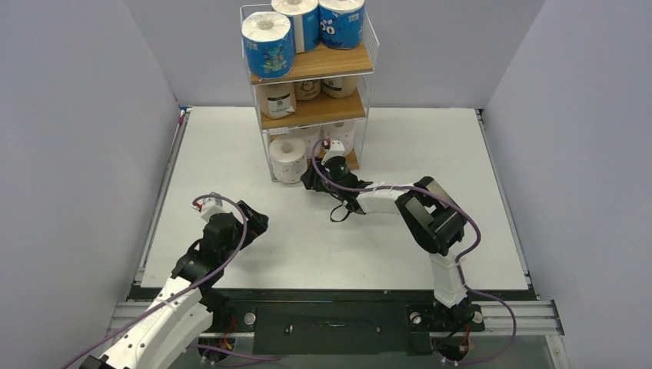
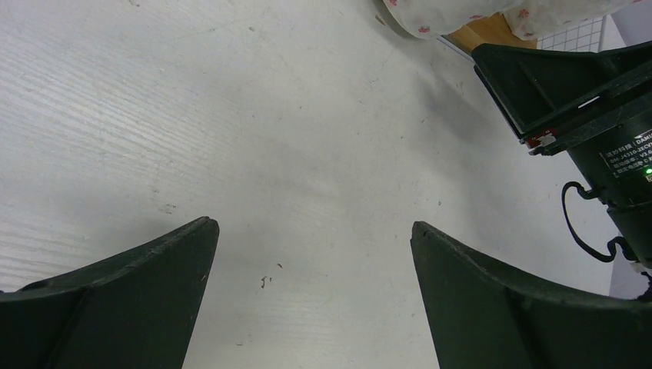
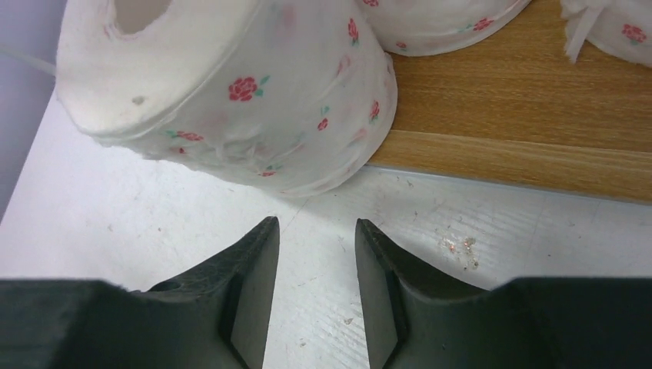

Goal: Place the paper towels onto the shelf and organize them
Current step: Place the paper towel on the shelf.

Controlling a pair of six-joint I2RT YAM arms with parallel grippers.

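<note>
The white toilet-paper roll with small red roses on it (image 3: 231,92) stands on end, hollow core up, at the front-left corner of the lowest board. From the right wrist view its base seems to lap over the board's front edge onto the white table (image 1: 430,154). It looks light and squashy: the wrap is wrinkled, so I'd expect it to dent under a hard pinch and slide easily under a gentle push. The safest hold is probably across the round side, or one finger down the core.

Two more rose-print rolls sit behind it. Above them, the tall wood-and-white-wire shelf (image 1: 338,61) carries the tan-wrapped rolls (image 1: 278,100) on the middle tier and the blue printed rolls (image 1: 267,42) on top.

The right gripper (image 3: 315,227) is low, just in front of the roll, with its jaws a narrow gap apart and nothing between them. The left gripper (image 2: 311,227) is well apart over bare table, spread wide and empty.
</note>
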